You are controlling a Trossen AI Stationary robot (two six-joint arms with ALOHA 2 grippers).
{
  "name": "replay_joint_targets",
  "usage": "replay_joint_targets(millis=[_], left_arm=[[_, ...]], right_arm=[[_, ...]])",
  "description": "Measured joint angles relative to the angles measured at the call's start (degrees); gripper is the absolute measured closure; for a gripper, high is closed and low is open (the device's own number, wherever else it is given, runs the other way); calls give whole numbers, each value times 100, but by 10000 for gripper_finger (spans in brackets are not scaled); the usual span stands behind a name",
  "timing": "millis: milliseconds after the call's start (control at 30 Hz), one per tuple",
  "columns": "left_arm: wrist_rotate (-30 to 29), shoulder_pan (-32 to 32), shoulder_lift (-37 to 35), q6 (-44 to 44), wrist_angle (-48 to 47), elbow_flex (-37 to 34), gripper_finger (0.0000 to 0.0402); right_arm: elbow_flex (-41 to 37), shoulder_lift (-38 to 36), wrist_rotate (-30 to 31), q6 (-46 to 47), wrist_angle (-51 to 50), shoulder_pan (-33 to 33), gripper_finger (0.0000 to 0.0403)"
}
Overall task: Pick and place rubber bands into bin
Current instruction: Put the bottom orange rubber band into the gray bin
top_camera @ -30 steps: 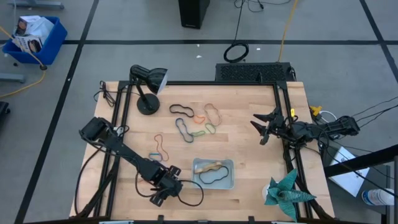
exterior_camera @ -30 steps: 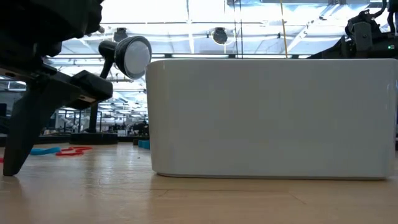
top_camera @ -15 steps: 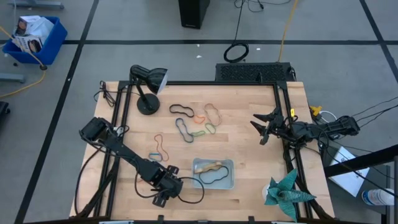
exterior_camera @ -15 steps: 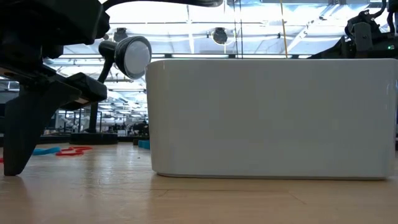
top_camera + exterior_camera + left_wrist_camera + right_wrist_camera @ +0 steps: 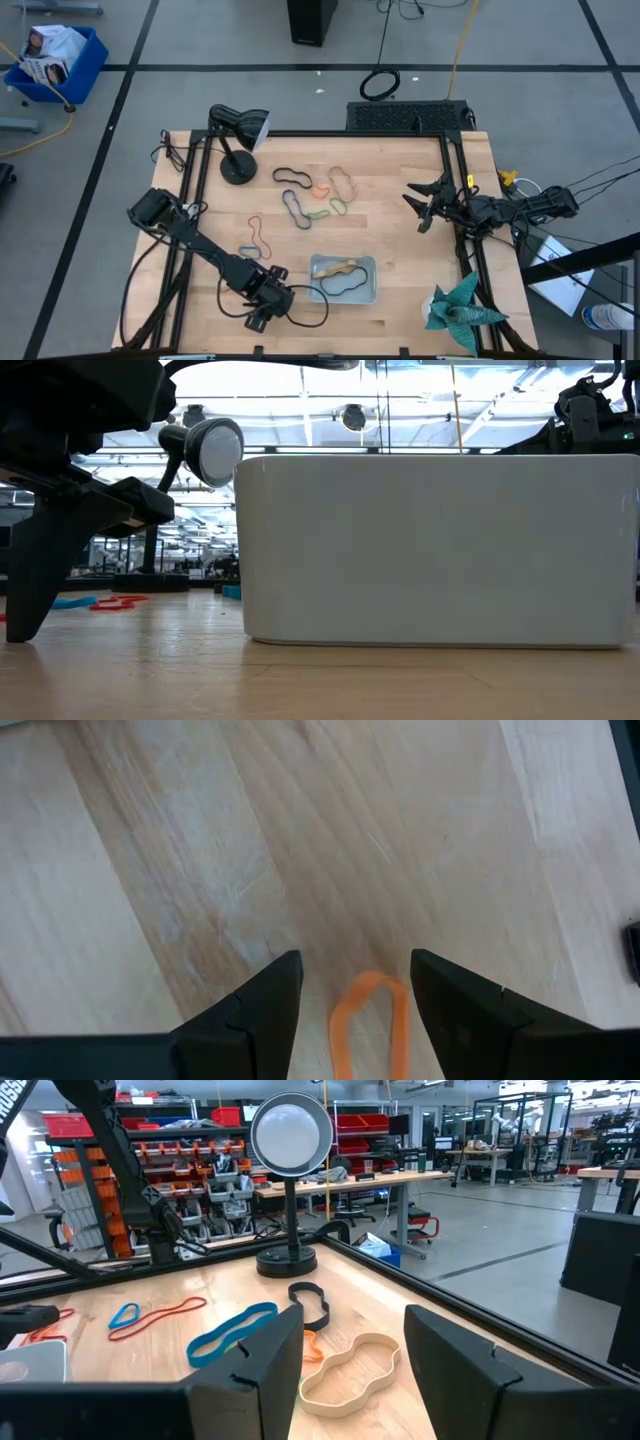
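Left hand [image 5: 262,316] hangs low at the near edge of the surface [image 5: 400,215], just left of the bin [image 5: 343,279], fingers parted, and an orange band [image 5: 370,1020] lies on the wood between them in the left wrist view. Whether the fingers touch that band cannot be told. Compared with a second ago, this hand has crept a little toward the bin; over the last half second it has not moved.

Right hand [image 5: 418,206] waits at the right edge of the surface, raised and released, with nothing between its fingers; it is where it was a second ago.

A desk lamp [image 5: 236,140] stands at the far left corner, unmoved.

The bin sits near the front edge, right of the left hand, and holds a black band [image 5: 347,283] and a tan band [image 5: 339,267], the same as before. In the low view its pale wall [image 5: 440,550] fills most of the picture.

Loose bands [image 5: 318,195] are spread across the middle of the surface, with a red band [image 5: 258,233] and a blue band [image 5: 248,251] further left, all lying as they did earlier.
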Motion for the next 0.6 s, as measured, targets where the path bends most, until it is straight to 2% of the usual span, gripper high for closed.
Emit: replay_joint_targets(millis=[500, 600], left_arm=[[116, 2, 2, 63, -176, -2, 202], [86, 0, 4, 63, -175, -4, 212]], right_arm=[[-2, 0, 0, -1, 0, 2, 234], [-1, 0, 0, -1, 0, 1, 234]])
